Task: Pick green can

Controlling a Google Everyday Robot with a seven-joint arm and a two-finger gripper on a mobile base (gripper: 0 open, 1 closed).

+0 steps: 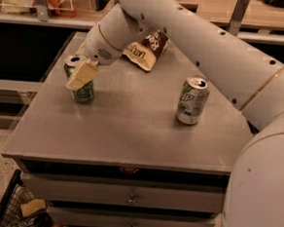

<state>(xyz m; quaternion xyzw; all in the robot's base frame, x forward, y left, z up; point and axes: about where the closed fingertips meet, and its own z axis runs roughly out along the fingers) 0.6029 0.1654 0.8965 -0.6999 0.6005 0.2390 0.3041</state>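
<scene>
Grasp stage of the pick. The claw (81, 76) stood at the green can (85, 93), pressed across its near face above the bench (131, 134); whether it had clenched on the can could not be told. A silver-white can (192, 100) stood well apart from the claw, and a crumpled chip bag (145, 50) lay near, beyond it. The next move probably called for a confirmed grip, then a straight lift.
</scene>
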